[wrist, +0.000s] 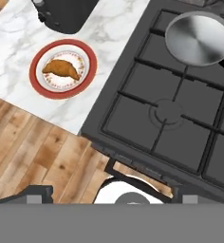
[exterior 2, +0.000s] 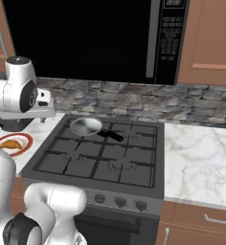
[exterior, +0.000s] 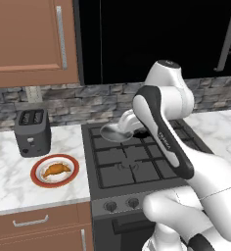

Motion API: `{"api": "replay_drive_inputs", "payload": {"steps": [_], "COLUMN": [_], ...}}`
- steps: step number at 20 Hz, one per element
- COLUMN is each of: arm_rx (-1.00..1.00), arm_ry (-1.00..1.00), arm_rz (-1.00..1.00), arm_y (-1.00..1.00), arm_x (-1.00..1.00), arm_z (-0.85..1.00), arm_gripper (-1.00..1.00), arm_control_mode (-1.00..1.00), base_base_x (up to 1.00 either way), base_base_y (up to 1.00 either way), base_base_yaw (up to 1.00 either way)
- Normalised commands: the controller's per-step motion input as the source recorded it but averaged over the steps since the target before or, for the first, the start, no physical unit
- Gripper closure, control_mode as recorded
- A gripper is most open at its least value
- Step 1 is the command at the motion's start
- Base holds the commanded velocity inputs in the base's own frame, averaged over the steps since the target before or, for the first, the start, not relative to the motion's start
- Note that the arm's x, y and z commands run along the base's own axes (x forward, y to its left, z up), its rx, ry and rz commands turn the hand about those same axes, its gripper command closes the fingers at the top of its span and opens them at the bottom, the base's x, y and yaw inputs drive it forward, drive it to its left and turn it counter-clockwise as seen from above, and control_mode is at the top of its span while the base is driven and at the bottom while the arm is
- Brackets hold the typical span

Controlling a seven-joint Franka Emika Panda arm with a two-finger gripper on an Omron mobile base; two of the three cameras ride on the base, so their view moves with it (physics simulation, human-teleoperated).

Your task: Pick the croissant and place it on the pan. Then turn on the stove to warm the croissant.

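The croissant (wrist: 61, 69) is golden-orange on a white plate (wrist: 62, 90) with a red rim. The pan (wrist: 199, 38) is shiny silver-grey, the stove (wrist: 175, 118) dark grey, the counter (exterior: 10, 171) white marble with grey veins.

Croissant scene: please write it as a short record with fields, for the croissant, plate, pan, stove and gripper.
croissant: lies on the plate, not picked yet
plate: red-rimmed, on the marble counter left of the stove, in front of the toaster
pan: empty, on a rear burner, black handle
stove: no flame visible
gripper: open, high above the stove's front edge, holds nothing
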Motion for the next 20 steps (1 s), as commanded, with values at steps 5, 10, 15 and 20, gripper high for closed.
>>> {"api": "replay_drive_inputs", "payload": {"steps": [5,10,15,20], "arm_rx": [0.05,0.03,0.01,0.00], "arm_ry": [0.06,0.13,0.19,0.29], "arm_rz": [0.17,0.17,0.12,0.02], "arm_y": [0.25,0.29,0.34,0.40], "arm_x": [0.00,0.00,0.00,0.00], "arm_z": [0.00,0.00,0.00,0.00], "arm_gripper": [-1.00,-1.00,-1.00,-1.00], "arm_control_mode": [-1.00,-1.00,-1.00,-1.00], "base_base_x": [0.00,0.00,0.00,0.00], "base_base_y": [0.00,0.00,0.00,0.00], "base_base_yaw": [0.00,0.00,0.00,0.00]}}
